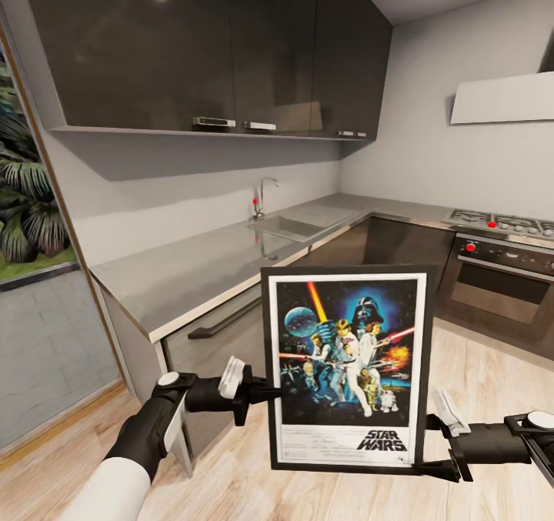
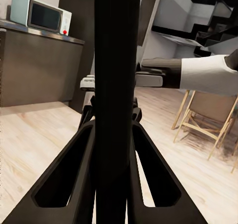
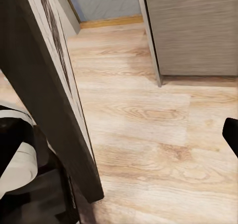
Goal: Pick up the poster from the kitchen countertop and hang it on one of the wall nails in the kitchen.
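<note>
I hold the poster [image 1: 346,367] upright in front of me: black frame, white border, colourful figures, "STAR WARS" logo at the bottom. My left gripper [image 1: 268,391] is shut on its left edge. In the left wrist view the dark frame edge [image 2: 116,60] runs straight up between both fingers [image 2: 64,184]. My right gripper [image 1: 432,445] is open beside the poster's lower right corner. The right wrist view has the frame [image 3: 44,95] at one side and one fingertip [image 3: 231,133] well apart from it. Behind the poster runs the grey kitchen countertop [image 1: 177,275].
A steel sink [image 1: 296,227] and tap [image 1: 261,194] sit in the counter under dark upper cabinets [image 1: 231,44]. At the right are a hob [image 1: 500,225], oven [image 1: 500,282] and hood [image 1: 500,98]. A glass door [image 1: 38,275] is at the left. A microwave [image 2: 42,16] and wooden chair [image 2: 203,119] stand behind me.
</note>
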`<state>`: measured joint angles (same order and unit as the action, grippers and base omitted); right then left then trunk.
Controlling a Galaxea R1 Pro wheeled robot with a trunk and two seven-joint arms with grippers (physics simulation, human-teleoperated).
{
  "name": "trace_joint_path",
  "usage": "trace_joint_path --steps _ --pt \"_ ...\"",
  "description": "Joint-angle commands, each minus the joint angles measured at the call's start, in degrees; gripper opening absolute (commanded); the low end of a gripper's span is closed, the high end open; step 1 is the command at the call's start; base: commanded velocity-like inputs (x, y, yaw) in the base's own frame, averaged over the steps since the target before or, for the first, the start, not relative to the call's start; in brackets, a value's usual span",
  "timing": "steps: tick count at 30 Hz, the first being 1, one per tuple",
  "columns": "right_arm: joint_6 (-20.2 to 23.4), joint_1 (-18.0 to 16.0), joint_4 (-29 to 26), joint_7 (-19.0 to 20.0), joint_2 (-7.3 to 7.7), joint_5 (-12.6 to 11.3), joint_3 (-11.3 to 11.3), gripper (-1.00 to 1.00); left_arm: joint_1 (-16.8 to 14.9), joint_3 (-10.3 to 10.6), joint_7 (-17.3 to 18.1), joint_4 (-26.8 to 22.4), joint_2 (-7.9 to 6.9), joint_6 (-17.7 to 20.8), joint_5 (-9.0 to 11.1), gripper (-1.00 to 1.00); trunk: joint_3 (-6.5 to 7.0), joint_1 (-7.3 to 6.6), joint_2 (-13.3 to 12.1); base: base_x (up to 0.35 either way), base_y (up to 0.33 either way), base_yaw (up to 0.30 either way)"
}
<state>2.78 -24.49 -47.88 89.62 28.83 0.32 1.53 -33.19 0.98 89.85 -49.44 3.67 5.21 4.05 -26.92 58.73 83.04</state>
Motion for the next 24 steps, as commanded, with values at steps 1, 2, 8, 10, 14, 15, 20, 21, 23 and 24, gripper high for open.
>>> trace_joint_path --steps 1,2,8,10,14,15,20,21,23,24 --pt "0.3 0.0 0.0 0.2 0.0 0.0 0.1 1.0 0.0 0.1 0.1 0.0 -0.13 0.3 0.2 -1.0 -0.06 0.0 0.0 0.0 0.0 0.0" --pt "0.3 0.0 0.0 0.2 0.0 0.0 0.1 1.0 0.0 0.1 0.1 0.0 -0.22 0.3 0.2 -1.0 -0.06 0.0 0.0 0.0 0.0 0.0" --pt "0.3 0.0 0.0 0.2 0.0 0.0 0.1 1.0 0.0 0.0 0.1 0.0 -1.23 0.3 0.3 -1.0 -0.06 0.0 0.0 0.0 0.0 0.0" --pt "0.3 0.0 0.0 0.2 0.0 0.0 0.1 1.0 0.0 0.1 0.1 0.0 -1.25 0.3 0.3 -1.0 -0.06 0.0 0.0 0.0 0.0 0.0" --pt "0.3 0.0 0.0 0.2 0.0 0.0 0.1 1.0 0.0 0.0 0.1 0.0 -1.3 0.3 0.3 -1.0 -0.06 0.0 0.0 0.0 0.0 0.0" --pt "0.3 0.0 0.0 0.2 0.0 0.0 0.1 1.0 0.0 0.1 0.1 0.0 -1.3 0.3 0.3 -1.0 -0.06 0.0 0.0 0.0 0.0 0.0" --pt "0.3 0.0 0.0 0.2 -0.01 0.0 0.1 1.0 0.0 0.1 0.1 0.0 -1.29 0.3 0.3 -1.0 -0.06 0.0 0.0 0.0 0.0 0.0" --pt "0.3 0.0 0.0 0.2 -0.01 0.0 0.1 1.0 0.0 0.1 0.1 0.0 -1.29 0.3 0.3 -1.0 -0.06 0.0 0.0 0.0 0.0 0.0" --pt "0.3 0.0 0.0 0.2 -0.04 0.0 0.1 1.0 0.0 0.1 0.1 -0.1 -1.23 0.3 0.3 -1.0 -0.06 0.0 0.0 0.0 0.0 0.0" --pt "0.3 0.0 0.0 0.2 -0.05 0.0 0.1 1.0 0.0 0.1 0.1 -0.1 -1.23 0.3 0.3 -1.0 -0.06 0.0 0.0 0.0 0.0 0.0"
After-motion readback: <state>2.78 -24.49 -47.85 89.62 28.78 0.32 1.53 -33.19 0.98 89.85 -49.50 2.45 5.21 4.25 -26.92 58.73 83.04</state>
